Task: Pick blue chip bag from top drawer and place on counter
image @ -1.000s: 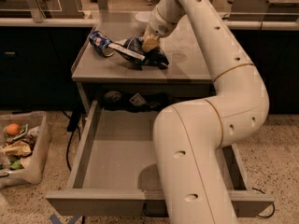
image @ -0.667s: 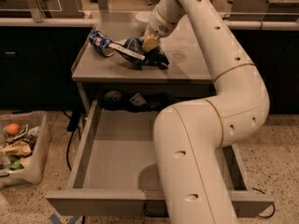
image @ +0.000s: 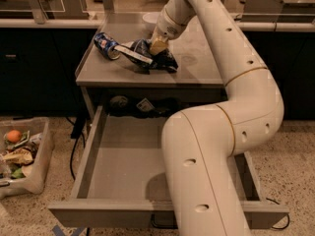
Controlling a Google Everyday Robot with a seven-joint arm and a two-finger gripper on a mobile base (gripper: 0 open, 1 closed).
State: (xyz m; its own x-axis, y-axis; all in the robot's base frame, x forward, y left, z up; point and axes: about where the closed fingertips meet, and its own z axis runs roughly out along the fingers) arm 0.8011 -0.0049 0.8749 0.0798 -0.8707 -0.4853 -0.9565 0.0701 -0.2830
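Note:
The blue chip bag (image: 156, 60) lies crumpled on the counter (image: 197, 63), near its middle, with a white edge strip pointing left. My gripper (image: 158, 46) reaches down from the white arm and touches the top of the bag. The top drawer (image: 125, 166) is pulled wide open below the counter. Its floor is bare at the front. My arm's lower links hide the drawer's right part.
A small blue-and-white soda can (image: 105, 42) lies on the counter left of the bag. A white bowl (image: 150, 18) stands at the counter's back. Dark items (image: 142, 106) sit at the drawer's back. A clear bin (image: 22, 156) with scraps stands on the floor at left.

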